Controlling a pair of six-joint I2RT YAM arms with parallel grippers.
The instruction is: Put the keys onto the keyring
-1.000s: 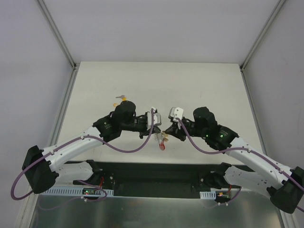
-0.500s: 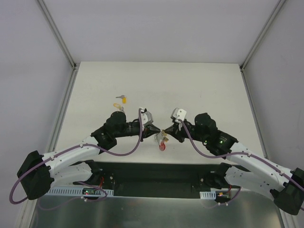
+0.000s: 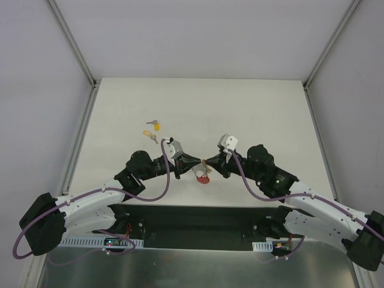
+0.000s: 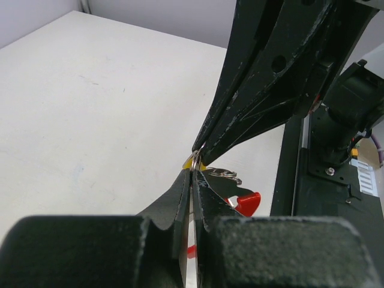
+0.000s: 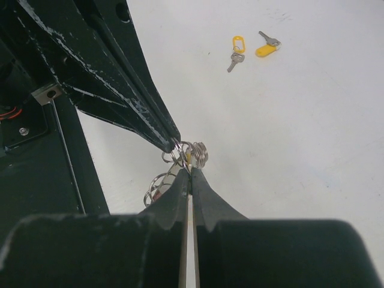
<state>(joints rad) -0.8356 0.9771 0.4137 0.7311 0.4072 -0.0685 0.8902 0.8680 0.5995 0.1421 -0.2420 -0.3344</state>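
My two grippers meet tip to tip above the near middle of the white table (image 3: 258, 108). The left gripper (image 3: 200, 162) (image 4: 193, 174) is shut on a silver wire ring of the keyring (image 5: 198, 152). The keyring's red clip (image 3: 204, 177) (image 4: 247, 203) dangles below the tips. The right gripper (image 3: 207, 162) (image 5: 191, 171) is shut on a key, of which only a sliver of yellow head (image 4: 191, 161) shows between its tips. Two more yellow-headed keys (image 3: 156, 125) (image 5: 237, 50) lie loose on the table beyond the left arm, one beside the other (image 3: 150, 135) (image 5: 266, 47).
The black mounting plate (image 3: 192, 217) with both arm bases runs along the table's near edge. Purple cables (image 3: 162, 189) loop off each arm. White walls with metal posts (image 3: 81, 114) close in the left, right and back sides.
The left arm has turned its gripper, uncovering more of the two loose keys. Both grippers stay shut, still tip to tip, with the keyring hanging between them.
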